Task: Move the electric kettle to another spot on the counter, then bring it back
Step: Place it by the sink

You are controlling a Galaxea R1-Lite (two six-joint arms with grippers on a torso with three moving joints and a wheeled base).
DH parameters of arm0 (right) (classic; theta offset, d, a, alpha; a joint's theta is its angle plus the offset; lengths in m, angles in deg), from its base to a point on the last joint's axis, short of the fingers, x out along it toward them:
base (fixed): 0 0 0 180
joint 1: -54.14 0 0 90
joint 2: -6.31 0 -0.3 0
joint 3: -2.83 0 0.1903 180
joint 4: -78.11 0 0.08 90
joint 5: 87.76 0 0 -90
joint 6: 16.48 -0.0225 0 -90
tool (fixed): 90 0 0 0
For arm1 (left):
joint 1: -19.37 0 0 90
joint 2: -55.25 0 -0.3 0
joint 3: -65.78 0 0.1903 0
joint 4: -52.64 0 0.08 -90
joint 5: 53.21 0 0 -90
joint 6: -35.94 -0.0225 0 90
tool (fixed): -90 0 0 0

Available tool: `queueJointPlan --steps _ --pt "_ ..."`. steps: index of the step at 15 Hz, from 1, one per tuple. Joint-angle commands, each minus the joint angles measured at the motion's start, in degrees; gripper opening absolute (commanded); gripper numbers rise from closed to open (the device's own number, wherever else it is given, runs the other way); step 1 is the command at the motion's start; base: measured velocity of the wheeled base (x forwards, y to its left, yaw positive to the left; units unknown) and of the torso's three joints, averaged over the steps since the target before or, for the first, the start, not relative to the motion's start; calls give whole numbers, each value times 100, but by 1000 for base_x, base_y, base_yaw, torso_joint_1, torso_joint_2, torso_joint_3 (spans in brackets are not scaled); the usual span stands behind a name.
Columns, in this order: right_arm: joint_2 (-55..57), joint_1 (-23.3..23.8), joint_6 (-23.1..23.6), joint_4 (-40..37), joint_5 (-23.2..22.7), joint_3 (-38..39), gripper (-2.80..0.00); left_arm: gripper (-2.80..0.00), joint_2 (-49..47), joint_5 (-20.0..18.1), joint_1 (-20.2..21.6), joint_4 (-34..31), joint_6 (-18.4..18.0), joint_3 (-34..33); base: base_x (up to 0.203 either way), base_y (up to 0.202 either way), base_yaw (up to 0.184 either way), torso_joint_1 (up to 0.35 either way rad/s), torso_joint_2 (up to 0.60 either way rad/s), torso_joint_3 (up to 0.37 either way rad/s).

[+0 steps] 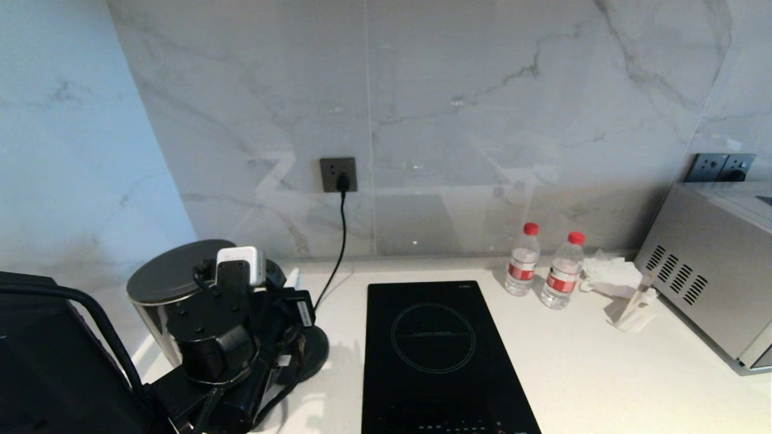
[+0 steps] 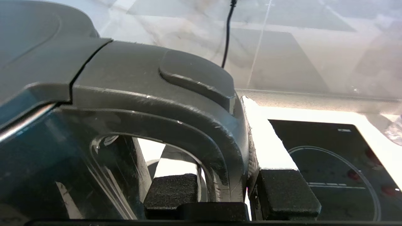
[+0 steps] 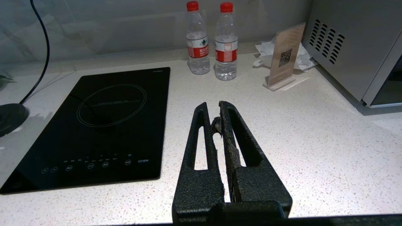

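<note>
Jaws of the left gripper [image 2: 226, 191] clamp the looped handle of the electric kettle [image 1: 172, 274], which sits at the bench's [image 3: 314, 131] left end near the back wall, beside the hob [image 1: 434, 355]. Right gripper [image 3: 220, 121] hangs shut over the bench's middle, holding nothing.

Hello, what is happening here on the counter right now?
The robot's left gripper is closed around the handle of the electric kettle, at the left end of the counter. The round base disc lies beside it, with its cord plugged into the wall socket. The right gripper is shut and empty, over bare counter right of the hob. Whether the kettle is lifted cannot be told.
</note>
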Motion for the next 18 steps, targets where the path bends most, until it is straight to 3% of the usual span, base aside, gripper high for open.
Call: queueJointPlan --steps 1,7,10,15,18 --pt "-2 -6 1 0 1 0 -280 -280 60 14 -2 49 9 -90 0 0 0 0 0 0" --pt "-2 0 -7 0 -7 0 -280 -280 656 -14 -391 95 158 -1393 0 0 0 0 0 0" --pt "-2 0 1 0 -7 0 -280 -280 1142 35 -867 97 388 -1916 0 0 0 0 0 0" --pt "-2 0 1 0 2 0 -280 -280 1249 88 -869 97 778 -2023 0 0 0 0 0 0" --pt "-2 0 1 0 0 0 -280 -280 1253 87 -878 97 792 -2015 0 0 0 0 0 0"
